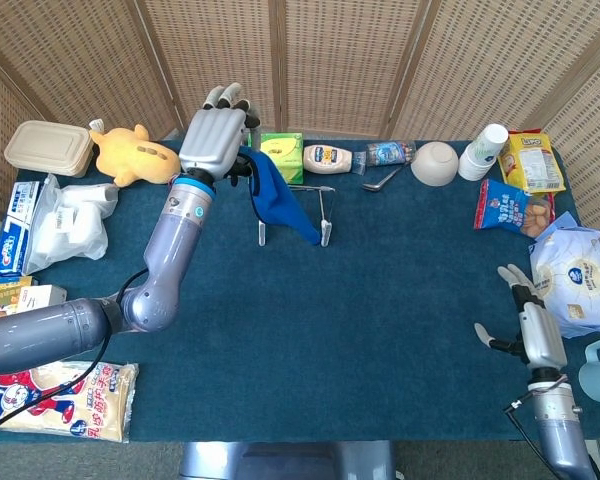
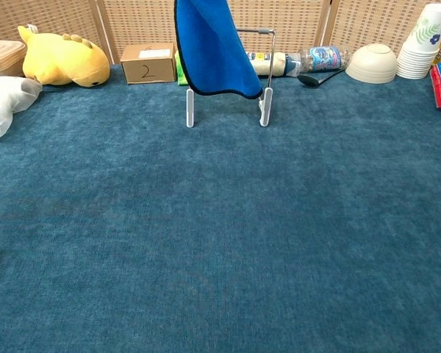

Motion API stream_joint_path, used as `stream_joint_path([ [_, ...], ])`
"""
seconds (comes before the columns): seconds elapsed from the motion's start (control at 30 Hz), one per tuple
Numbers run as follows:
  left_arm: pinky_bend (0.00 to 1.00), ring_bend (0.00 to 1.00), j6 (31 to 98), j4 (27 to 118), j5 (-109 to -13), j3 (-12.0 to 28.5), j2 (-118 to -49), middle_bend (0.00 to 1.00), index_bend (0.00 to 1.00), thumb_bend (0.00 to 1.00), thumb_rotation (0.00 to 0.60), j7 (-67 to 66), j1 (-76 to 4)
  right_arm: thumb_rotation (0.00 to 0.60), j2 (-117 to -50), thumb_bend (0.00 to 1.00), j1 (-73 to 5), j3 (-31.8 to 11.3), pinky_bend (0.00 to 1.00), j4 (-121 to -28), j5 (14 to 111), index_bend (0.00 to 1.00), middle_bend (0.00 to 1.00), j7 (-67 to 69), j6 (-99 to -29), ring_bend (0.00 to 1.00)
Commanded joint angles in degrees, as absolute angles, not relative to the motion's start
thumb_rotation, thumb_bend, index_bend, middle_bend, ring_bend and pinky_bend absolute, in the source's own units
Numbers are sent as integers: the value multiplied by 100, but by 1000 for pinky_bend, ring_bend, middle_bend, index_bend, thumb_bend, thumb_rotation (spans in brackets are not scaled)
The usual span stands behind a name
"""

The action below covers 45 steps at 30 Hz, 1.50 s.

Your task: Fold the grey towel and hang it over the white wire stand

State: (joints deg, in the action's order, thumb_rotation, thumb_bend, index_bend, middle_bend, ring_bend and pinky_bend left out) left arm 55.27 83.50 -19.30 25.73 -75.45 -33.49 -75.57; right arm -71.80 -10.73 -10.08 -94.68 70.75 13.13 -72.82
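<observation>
The towel [image 1: 276, 199] looks blue with a dark hem; it hangs folded from my left hand [image 1: 216, 139], which grips its top edge above the stand's left side. The white wire stand [image 1: 323, 214] sits on the blue tablecloth toward the back. In the chest view the towel [image 2: 209, 50] dangles in front of the stand [image 2: 265, 75], covering its left post and leaving the right post and top bar bare; my left hand is out of that frame. My right hand [image 1: 525, 326] hovers low over the table's near right, fingers apart and holding nothing.
Along the back edge lie a yellow plush [image 1: 133, 156], a cardboard box [image 2: 148, 62], a green box [image 1: 281, 155], a mayonnaise bottle [image 1: 327, 158], a water bottle [image 2: 320, 56], a spoon [image 1: 381, 180], a bowl [image 1: 435, 162] and stacked cups [image 1: 483, 151]. Snack bags [image 1: 507, 209] crowd the right, white bags [image 1: 65, 220] the left.
</observation>
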Motion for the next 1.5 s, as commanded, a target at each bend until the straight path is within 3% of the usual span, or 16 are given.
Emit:
stream_joint_path([
  [0.03, 0, 67, 5416, 7907, -1918, 2542, -7801, 291, 761, 533, 600, -3337, -7688, 600, -7182, 258, -1058, -1008, 0, -9469, 7058, 15, 32, 1300, -7293, 0],
  [0.43, 0, 67, 4891, 6222, -2197, 2608, -8814, 290, 758, 530, 600, -3141, -8225, 600, -7145, 256, -957, -1002, 0, -9535, 6979, 14, 37, 1210, -7375, 0],
  [1.5, 0, 68, 4004, 3209, -3217, 2716, -10479, 288, 747, 527, 600, -2619, -8779, 600, -7011, 253, -848, -1052, 0, -9689, 6885, 13, 37, 1050, -7453, 0],
])
